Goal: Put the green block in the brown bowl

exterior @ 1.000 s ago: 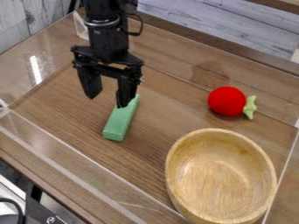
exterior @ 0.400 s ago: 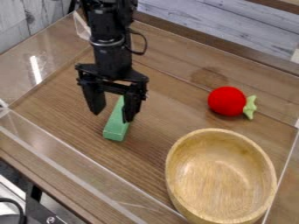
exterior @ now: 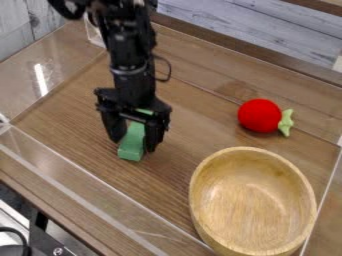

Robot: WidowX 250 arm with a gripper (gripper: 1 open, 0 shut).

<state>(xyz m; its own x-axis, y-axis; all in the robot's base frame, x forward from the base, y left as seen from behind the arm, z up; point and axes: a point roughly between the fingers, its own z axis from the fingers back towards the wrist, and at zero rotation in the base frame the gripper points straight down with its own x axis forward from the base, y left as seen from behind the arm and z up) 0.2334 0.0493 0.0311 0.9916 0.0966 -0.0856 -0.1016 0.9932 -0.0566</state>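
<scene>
the gripper (exterior: 132, 139) has come down since a moment ago and now sits low over the table, its two dark fingers (exterior: 110, 132) spread wide on either side of the green block (exterior: 131, 144). the jaws stand fully apart and i can't see them pressing the block; it lies flat on the wood between them, one end poking out toward me below the fingertips. whether the fingertips touch the table i cannot tell. the arm (exterior: 123, 50) rises straight up from the gripper, black and jointed, with the gripper pointing down at the table. the wooden tabletop (exterior: 60, 120) is brown with long grain and a glossy sheen, and a clear low wall (exterior: 80, 170) runs along its near edge. the brown bowl (exterior: 253, 200) sits at the front right, well apart from the block, showing only bare wood inside. a red round toy (exterior: 262, 115) rests further back on the right. pale planks (exterior: 254, 20) line the far side.
</scene>
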